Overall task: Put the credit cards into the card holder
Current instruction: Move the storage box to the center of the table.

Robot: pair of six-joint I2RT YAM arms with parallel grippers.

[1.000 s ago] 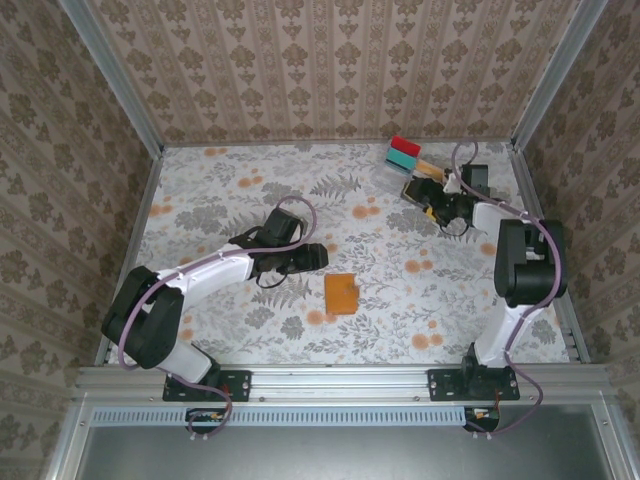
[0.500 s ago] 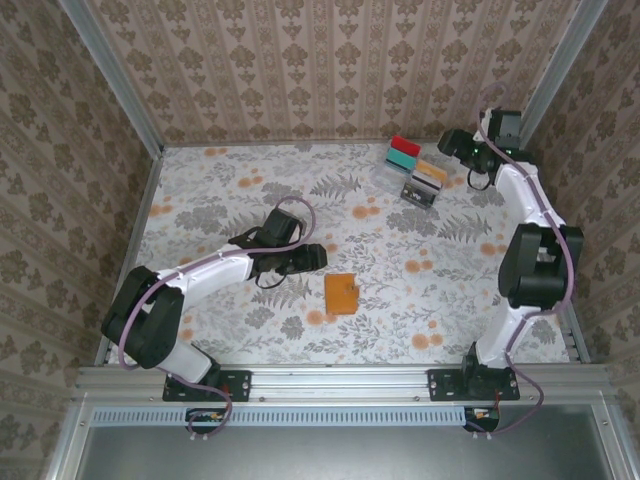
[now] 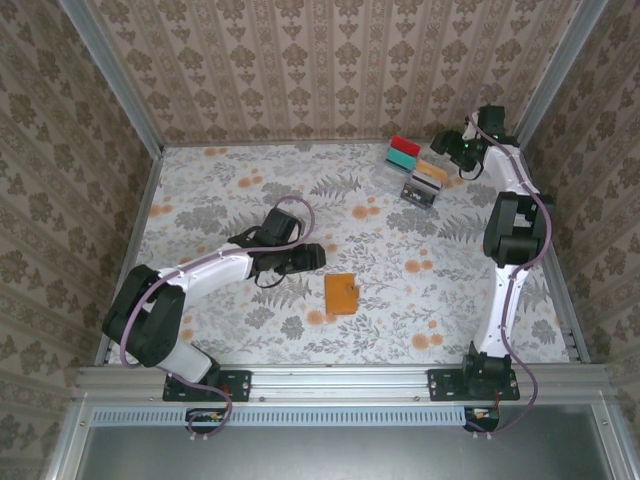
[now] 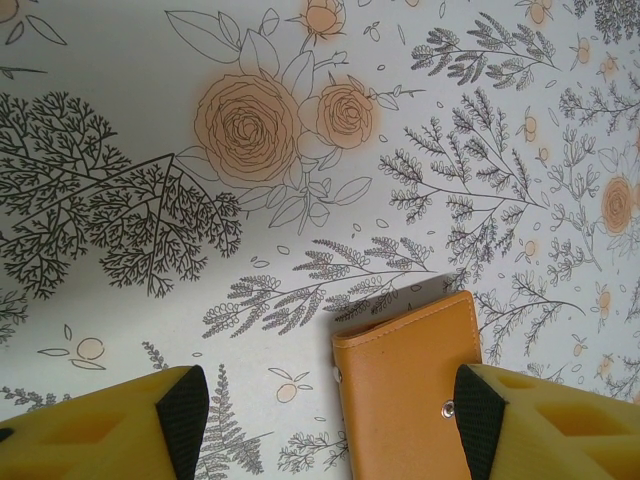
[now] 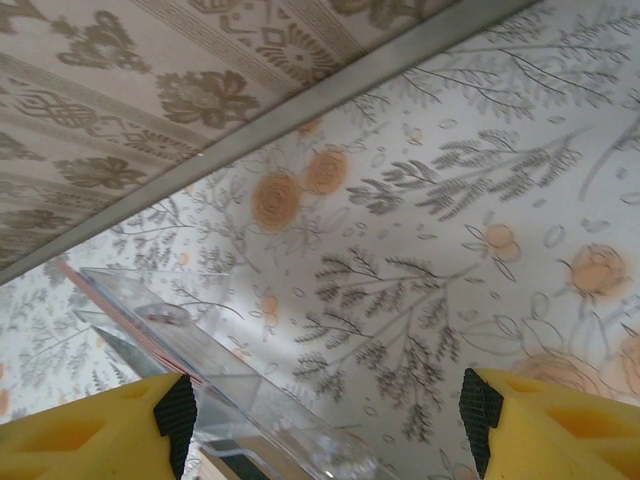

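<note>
— On the left of the table (image 3: 220, 200), how is the left gripper (image 3: 312, 257) seen?
— Its fingers are spread wide and nothing is gripped. The card holder (image 3: 341, 293) is laid folded just beside it.
— And further right?
— The credit cards (image 3: 404, 148) are stood in a clear stand (image 5: 240, 390) at the far edge. The right gripper (image 3: 447, 150) is seen near it, fingers parted, empty.

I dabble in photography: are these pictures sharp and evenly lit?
Top external: even, soft light, little shadow. Left wrist: the card holder and floral table are crisp. Right wrist: softer, the clear plastic box close to the lens is blurred and glinting.
</note>
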